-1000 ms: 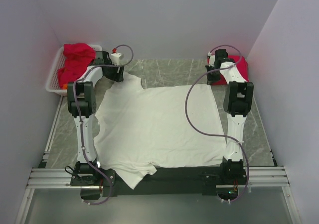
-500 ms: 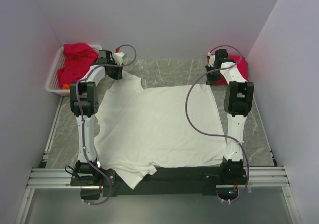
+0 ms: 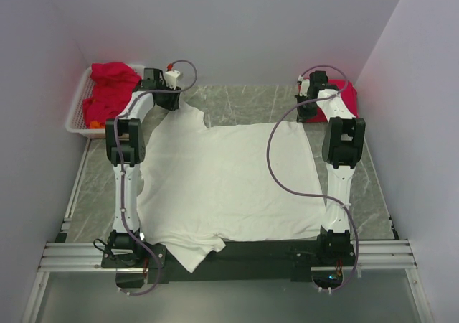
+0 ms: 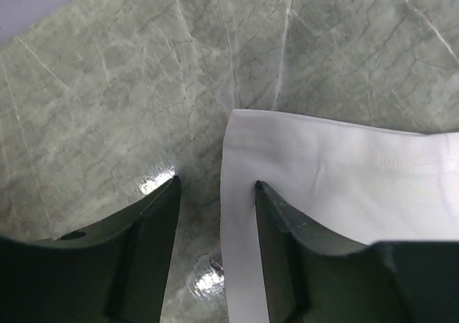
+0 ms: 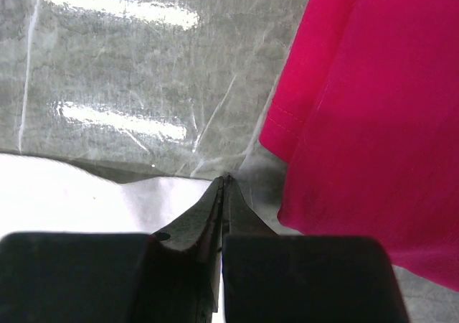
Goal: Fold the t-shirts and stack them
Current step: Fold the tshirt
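Observation:
A white t-shirt [image 3: 222, 179] lies spread flat on the marble table. My left gripper [image 3: 172, 102] is open at the far left sleeve. In the left wrist view [image 4: 216, 186] the sleeve's hemmed edge [image 4: 330, 172] runs between the two jaws, low over the table. My right gripper [image 3: 307, 115] is shut on the shirt's far right corner. In the right wrist view [image 5: 224, 179] white cloth [image 5: 72, 201] shows beside and between the closed fingers. A folded red t-shirt [image 3: 346, 95] lies just right of it and also shows in the right wrist view [image 5: 373, 122].
A white basket [image 3: 74, 119] at the far left holds crumpled red t-shirts [image 3: 107, 86]. The white shirt's near sleeve hangs over the table's front edge [image 3: 197, 255]. Walls close in the far, left and right sides.
My left gripper has moved a little toward the far wall and the sleeve has stretched out with it. The right arm has not moved.

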Robot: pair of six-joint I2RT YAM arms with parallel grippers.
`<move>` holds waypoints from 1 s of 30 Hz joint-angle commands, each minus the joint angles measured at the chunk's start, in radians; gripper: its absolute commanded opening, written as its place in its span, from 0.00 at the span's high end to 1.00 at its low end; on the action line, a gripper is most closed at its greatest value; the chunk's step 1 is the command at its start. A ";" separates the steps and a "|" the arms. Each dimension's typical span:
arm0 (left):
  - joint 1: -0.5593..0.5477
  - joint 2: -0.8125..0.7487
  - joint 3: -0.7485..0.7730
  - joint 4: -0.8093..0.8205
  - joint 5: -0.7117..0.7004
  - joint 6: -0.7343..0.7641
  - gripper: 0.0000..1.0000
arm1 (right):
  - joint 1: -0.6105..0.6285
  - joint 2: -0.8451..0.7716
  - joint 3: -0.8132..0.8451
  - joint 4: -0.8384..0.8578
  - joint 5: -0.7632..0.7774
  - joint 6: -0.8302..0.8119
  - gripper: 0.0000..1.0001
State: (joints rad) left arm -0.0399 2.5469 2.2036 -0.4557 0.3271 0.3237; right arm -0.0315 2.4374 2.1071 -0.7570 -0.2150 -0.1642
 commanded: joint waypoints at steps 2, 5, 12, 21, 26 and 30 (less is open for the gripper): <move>-0.026 0.026 0.039 -0.005 -0.011 0.023 0.48 | -0.002 -0.028 0.028 -0.041 0.000 -0.018 1.00; -0.032 0.027 0.036 0.002 0.024 0.018 0.44 | -0.002 -0.029 0.027 -0.041 0.003 -0.023 1.00; -0.037 0.068 0.085 0.005 0.041 0.017 0.52 | -0.002 -0.028 0.028 -0.044 0.003 -0.028 1.00; -0.019 0.053 0.096 0.014 0.105 0.026 1.00 | -0.004 -0.032 0.033 -0.047 -0.006 -0.031 1.00; -0.003 -0.023 0.104 0.035 0.148 0.038 1.00 | -0.002 -0.057 0.040 -0.053 -0.024 -0.037 1.00; -0.003 -0.120 0.039 0.029 0.181 0.084 1.00 | -0.002 -0.086 0.039 -0.058 -0.037 -0.049 1.00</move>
State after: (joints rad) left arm -0.0486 2.5744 2.2543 -0.4538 0.4500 0.3611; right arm -0.0315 2.4363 2.1094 -0.7795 -0.2317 -0.1913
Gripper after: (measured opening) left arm 0.012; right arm 0.008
